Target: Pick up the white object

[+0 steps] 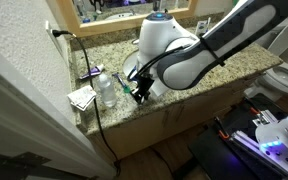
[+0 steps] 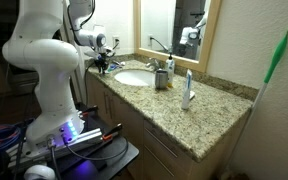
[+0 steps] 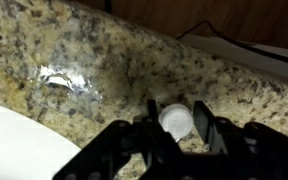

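Observation:
The white object [image 3: 176, 118] is a small round cap-like piece. In the wrist view it sits between my gripper's [image 3: 174, 128] two black fingers, and both fingers appear to touch its sides. It hangs just over the speckled granite counter [image 3: 104, 60], next to the white sink's rim [image 3: 14, 140]. In both exterior views the gripper [image 1: 139, 92] [image 2: 104, 66] is low over the counter edge beside the sink [image 2: 134, 77]. The white object is too small to make out in either of them.
A clear plastic bottle [image 1: 105, 90] and a folded paper [image 1: 81, 97] stand at the counter's end near a black cord [image 1: 87, 62]. A soap dispenser [image 2: 162, 76] and a white upright item [image 2: 187, 90] stand past the sink. A mirror [image 2: 174, 25] is behind.

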### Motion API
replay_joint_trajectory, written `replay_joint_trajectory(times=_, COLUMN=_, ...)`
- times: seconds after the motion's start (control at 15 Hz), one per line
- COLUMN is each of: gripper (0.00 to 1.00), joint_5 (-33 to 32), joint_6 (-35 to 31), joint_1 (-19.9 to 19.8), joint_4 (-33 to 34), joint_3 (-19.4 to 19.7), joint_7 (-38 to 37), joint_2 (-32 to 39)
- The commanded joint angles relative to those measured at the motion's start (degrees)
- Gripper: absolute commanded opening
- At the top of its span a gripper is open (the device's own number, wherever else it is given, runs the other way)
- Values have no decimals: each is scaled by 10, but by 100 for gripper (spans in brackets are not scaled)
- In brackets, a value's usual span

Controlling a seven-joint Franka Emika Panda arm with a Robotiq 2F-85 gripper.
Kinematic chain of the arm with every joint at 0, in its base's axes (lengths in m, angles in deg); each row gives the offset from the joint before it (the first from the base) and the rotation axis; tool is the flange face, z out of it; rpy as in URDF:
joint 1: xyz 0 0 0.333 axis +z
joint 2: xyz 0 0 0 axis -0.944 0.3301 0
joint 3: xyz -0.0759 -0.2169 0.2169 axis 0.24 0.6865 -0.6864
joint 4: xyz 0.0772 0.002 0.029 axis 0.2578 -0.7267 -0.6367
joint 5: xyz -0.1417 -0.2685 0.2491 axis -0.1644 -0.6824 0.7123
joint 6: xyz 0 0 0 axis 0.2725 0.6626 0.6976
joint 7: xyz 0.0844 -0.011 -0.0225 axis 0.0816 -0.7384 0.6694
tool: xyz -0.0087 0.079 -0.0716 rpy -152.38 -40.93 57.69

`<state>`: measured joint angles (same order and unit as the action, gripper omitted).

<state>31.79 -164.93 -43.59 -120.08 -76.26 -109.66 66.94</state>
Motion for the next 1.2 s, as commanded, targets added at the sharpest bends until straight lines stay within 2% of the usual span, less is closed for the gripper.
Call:
replay_joint_trajectory(times=0.0, gripper=45, joint_5=6, joint_6=16, joint_1=-1, joint_4=-2, joint_3=2, joint_7=6, joint_2=-8)
replay_joint_trajectory(times=0.13, gripper=48, joint_5=7, joint_6=20, joint_1=-1, joint_4=-1, joint_3=2, joint_7=7, joint_2=-7)
replay_joint_trajectory(times=0.2, gripper=52, joint_5=7, joint_6=22, joint_1=-1, joint_4=0, joint_3=2, joint_7=6, joint_2=-7)
replay_joint_trajectory(times=0.27, gripper=60, joint_5=6, joint_6=25, joint_1=0, joint_4=0, joint_3=2, joint_7=5, joint_2=-8)
replay_joint_trajectory(times=0.33, gripper=75, joint_5=4, joint_6=26, joint_1=1, joint_4=0, joint_3=4, joint_7=0, joint_2=-9)
replay_joint_trajectory(times=0.4, gripper=84, joint_5=4, joint_6=26, joint_1=1, joint_4=0, joint_3=4, joint_7=0, joint_2=-9)
replay_joint_trajectory(times=0.53, gripper=98, joint_5=-1, joint_6=28, joint_1=4, joint_4=-1, joint_3=5, joint_7=-3, joint_2=-13)
replay_joint_trajectory(times=0.6, gripper=100, joint_5=-3, joint_6=27, joint_1=4, joint_4=-2, joint_3=6, joint_7=-4, joint_2=-16)
replay_joint_trajectory(times=0.93, gripper=100, joint_5=0, joint_6=30, joint_1=2, joint_4=2, joint_3=3, joint_7=0, joint_2=-14)
replay_joint_trajectory(times=1.0, gripper=81, joint_5=5, joint_6=31, joint_1=-1, joint_4=3, joint_3=0, joint_7=6, joint_2=-12)
replay_joint_trajectory(times=1.13, gripper=68, joint_5=3, joint_6=32, joint_1=0, joint_4=3, joint_3=1, joint_7=4, joint_2=-11)
